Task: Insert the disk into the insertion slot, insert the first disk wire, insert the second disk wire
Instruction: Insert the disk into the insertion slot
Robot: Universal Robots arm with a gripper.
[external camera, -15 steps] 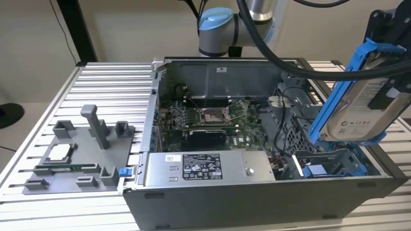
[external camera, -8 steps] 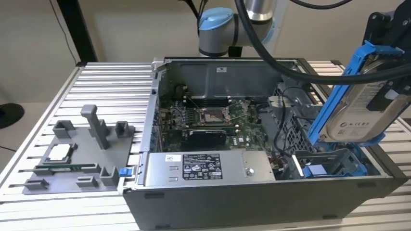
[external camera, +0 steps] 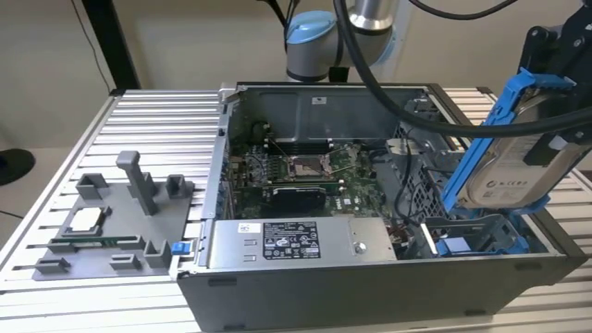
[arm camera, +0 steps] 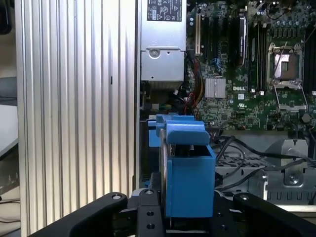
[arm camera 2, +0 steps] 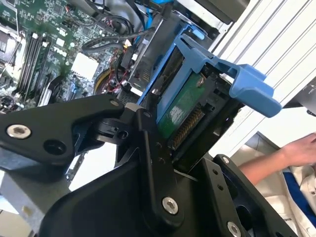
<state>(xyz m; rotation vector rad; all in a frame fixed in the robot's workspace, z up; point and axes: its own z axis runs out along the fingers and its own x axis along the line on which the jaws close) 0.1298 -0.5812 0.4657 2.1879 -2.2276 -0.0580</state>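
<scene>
The disk (external camera: 507, 170), a silver drive with a white label in a bright blue frame (external camera: 483, 135), hangs upright and tilted over the open computer case (external camera: 370, 291) at the exterior view's right. My gripper (external camera: 547, 76) is shut on it from above. Both wrist views show the black fingers (arm camera 2: 148, 143) clamping the disk (arm camera 2: 183, 106) by its blue frame (arm camera: 190, 173). Below the disk lies the insertion slot (external camera: 467, 239), a bay with blue plastic parts. Dark cables (arm camera: 237, 148) run beside the bay; I cannot tell which are the disk wires.
A grey labelled power-supply box (external camera: 296, 243) sits along the case's near wall, with the motherboard (external camera: 306, 170) behind it. A grey fixture tray (external camera: 111, 222) stands on the ribbed table (external camera: 157, 125) at the exterior view's left. A person's hand (arm camera 2: 296, 153) rests beyond the table.
</scene>
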